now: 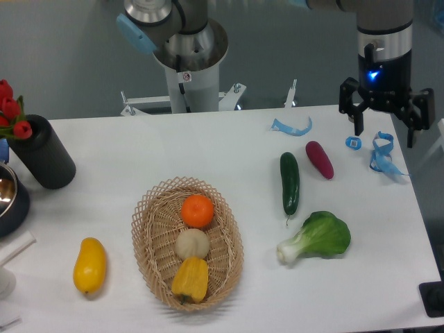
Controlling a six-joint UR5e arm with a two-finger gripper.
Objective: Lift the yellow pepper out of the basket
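The yellow pepper point(190, 279) lies in the near end of the oval wicker basket point(149, 229), its stem pointing toward the front rim. Behind it in the basket sit a pale round fruit point(192, 243) and an orange point(198, 211). My gripper point(386, 128) hangs far away over the table's back right corner, fingers pointing down and spread apart, with nothing between them.
A smooth yellow mango-like fruit point(90, 265) lies left of the basket. A cucumber point(289, 182), a purple eggplant point(319, 159) and a bok choy point(318, 237) lie to the right. Blue plastic bits point(380, 154) sit under the gripper. A black vase point(43, 152) with red tulips stands far left.
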